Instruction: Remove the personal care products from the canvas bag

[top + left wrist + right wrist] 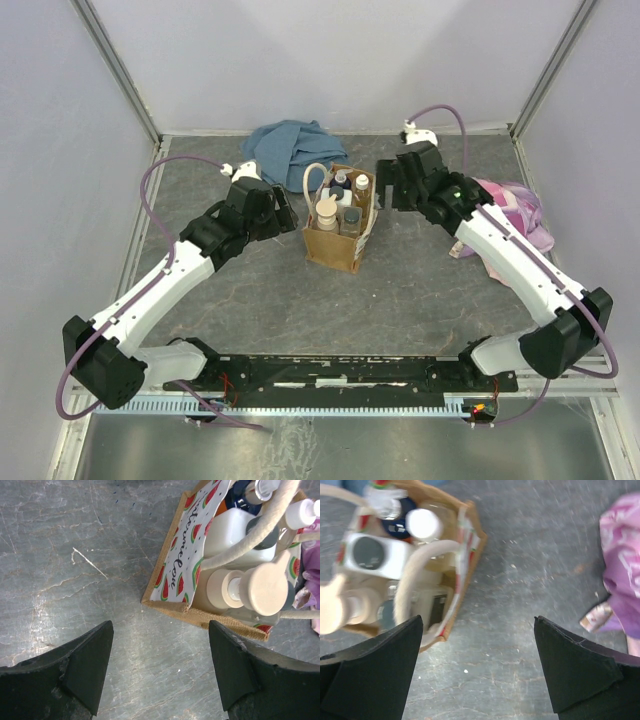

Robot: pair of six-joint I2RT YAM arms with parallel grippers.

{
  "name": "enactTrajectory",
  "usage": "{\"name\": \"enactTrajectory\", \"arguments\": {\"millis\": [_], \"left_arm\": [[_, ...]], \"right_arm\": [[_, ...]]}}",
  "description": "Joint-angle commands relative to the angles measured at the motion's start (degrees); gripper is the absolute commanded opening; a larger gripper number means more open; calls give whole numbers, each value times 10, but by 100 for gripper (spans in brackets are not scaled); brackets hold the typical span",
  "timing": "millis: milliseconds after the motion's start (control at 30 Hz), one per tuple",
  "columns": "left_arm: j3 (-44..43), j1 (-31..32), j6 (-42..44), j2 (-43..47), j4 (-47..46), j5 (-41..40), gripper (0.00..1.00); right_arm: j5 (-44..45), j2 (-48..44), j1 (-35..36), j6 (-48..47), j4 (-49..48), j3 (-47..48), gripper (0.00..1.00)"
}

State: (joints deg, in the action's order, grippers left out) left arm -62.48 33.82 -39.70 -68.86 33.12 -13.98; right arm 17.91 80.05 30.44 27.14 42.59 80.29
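The tan canvas bag (331,250) stands upright mid-table, its cream rope handles looped over the top. Several bottles stand inside it, among them a beige pump bottle (326,212) and dark-capped ones. My left gripper (287,210) is open and empty, just left of the bag. My right gripper (384,186) is open and empty, just right of the bag's top. The left wrist view shows the bag's watermelon-print lining (181,567), the pump bottle (262,587) and a white bottle (230,527) ahead of the gripper (160,665). The right wrist view shows the bag (470,540) and a white dark-capped bottle (370,555) left of the gripper (477,665).
A blue cloth (290,148) lies bunched behind the bag at the back. A pink-purple cloth (515,210) lies right of the bag under the right arm, and shows in the right wrist view (622,555). Metal frame posts and walls bound the grey table (420,290).
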Motion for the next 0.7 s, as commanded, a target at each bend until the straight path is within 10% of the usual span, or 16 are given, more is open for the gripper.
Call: {"name": "enactTrajectory", "arguments": {"millis": [0,667], "left_arm": [[-32,-2,14,6,-13,-22,83],[-16,-1,7,8,-9,-5,82]], "right_arm": [[61,-10,75,-66,-50,67,100],[48,184,141,-45,21,204,94]]}}
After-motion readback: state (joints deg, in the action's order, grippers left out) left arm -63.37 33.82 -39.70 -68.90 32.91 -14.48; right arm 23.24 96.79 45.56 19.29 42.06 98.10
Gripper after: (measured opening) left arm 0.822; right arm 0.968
